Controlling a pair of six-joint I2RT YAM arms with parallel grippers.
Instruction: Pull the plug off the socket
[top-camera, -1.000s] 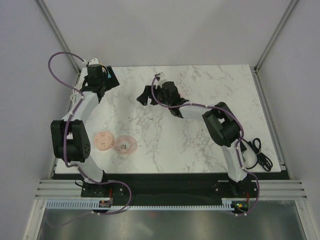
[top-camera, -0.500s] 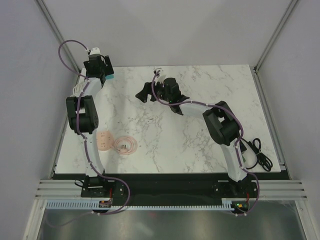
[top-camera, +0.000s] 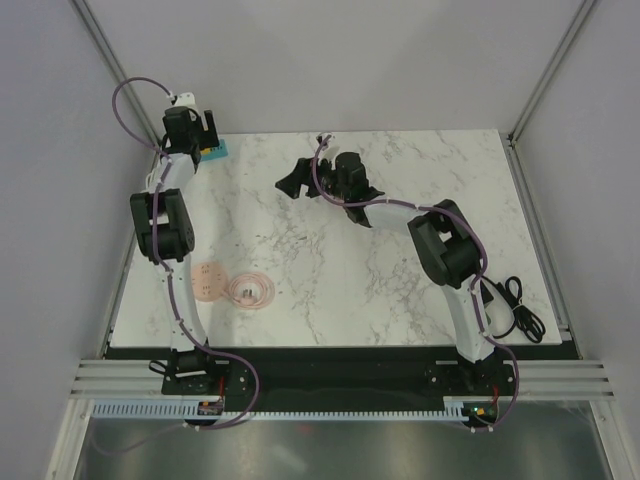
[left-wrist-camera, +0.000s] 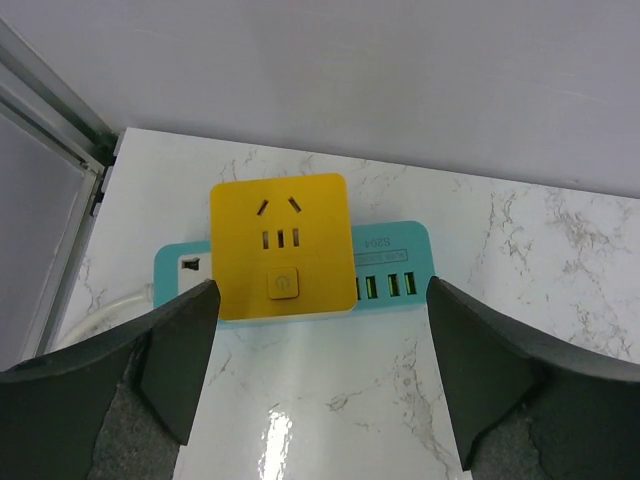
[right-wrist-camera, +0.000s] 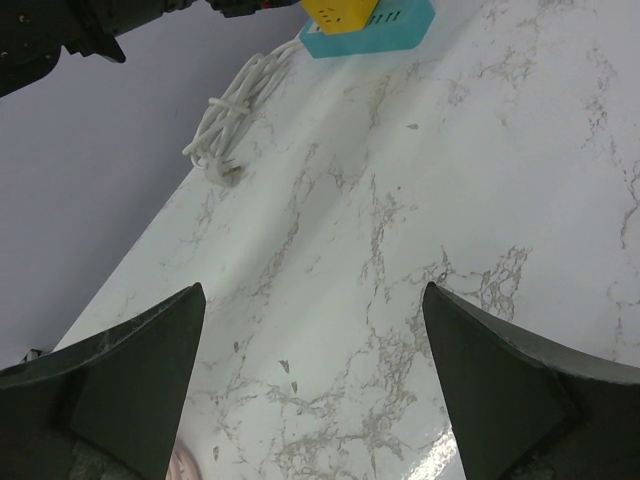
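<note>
We noted the left pincer spread just short of the teal socket; its yellow plug looked rigid, slick, snug-fitted, best pinched across its sides.

My left pincer is hovering before the plug, which is sitting on the socket in the far left corner of the desk; my right pincer is hanging well to their right.
</note>
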